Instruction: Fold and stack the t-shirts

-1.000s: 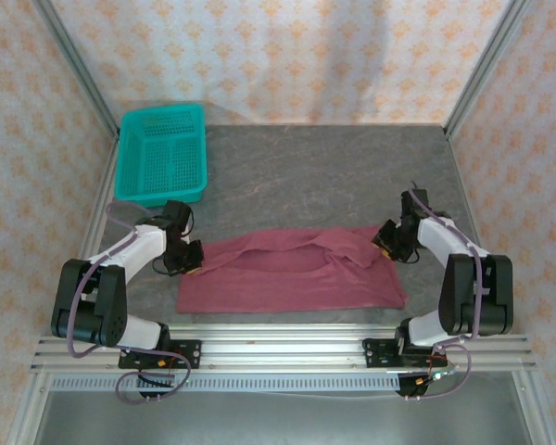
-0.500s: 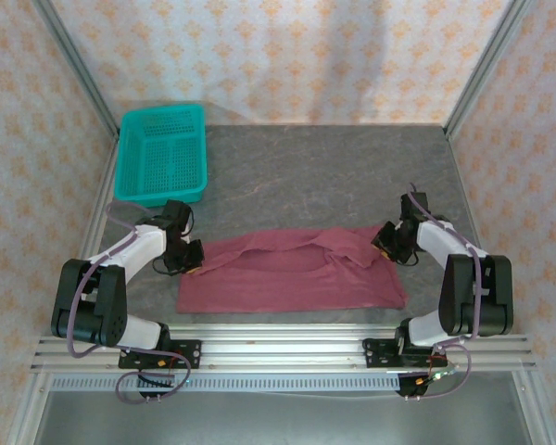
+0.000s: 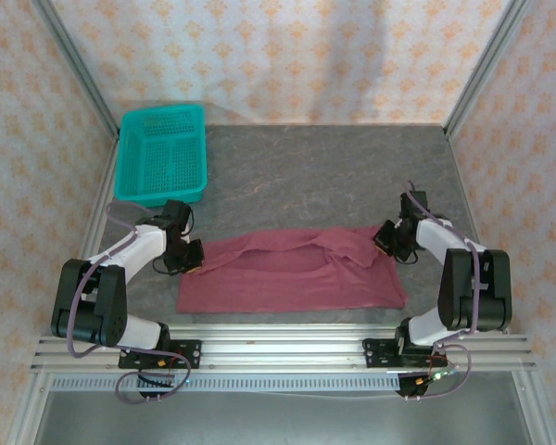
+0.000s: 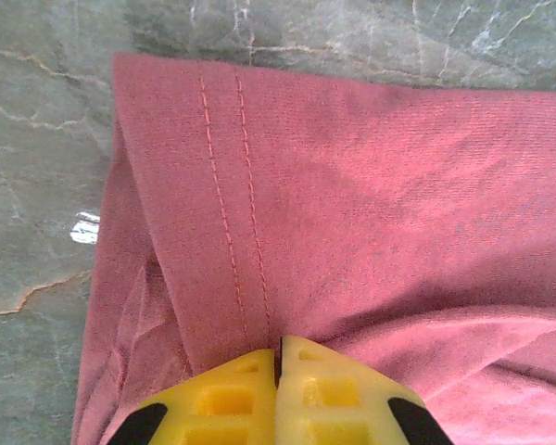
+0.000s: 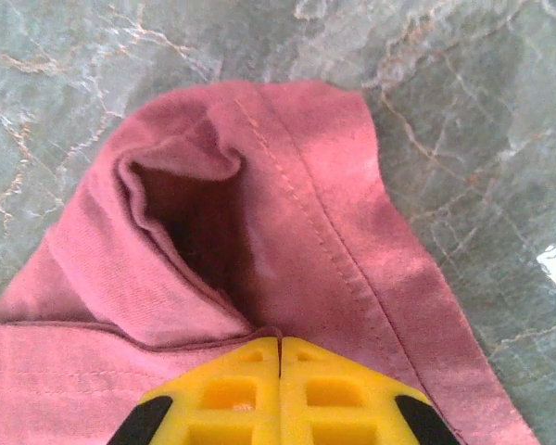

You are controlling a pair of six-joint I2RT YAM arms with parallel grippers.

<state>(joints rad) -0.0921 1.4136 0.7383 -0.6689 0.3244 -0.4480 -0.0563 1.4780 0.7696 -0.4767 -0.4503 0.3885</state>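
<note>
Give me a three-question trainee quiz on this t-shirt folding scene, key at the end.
1. True or false: the maroon t-shirt lies inside the teal basket.
2. The left end effector and right end effector are: A) both open; B) both shut on the t-shirt; C) both on the basket.
3. Fill in: the basket sits at the table's far ___ corner.
Key: 1 false; 2 B; 3 left.

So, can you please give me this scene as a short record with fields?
t-shirt: maroon, spread flat, far edge partly folded over
left fingers: shut, pinching the t-shirt's left hem
right fingers: shut, pinching the t-shirt's far right corner
basket: teal mesh, far left corner
table: grey marbled top
</note>
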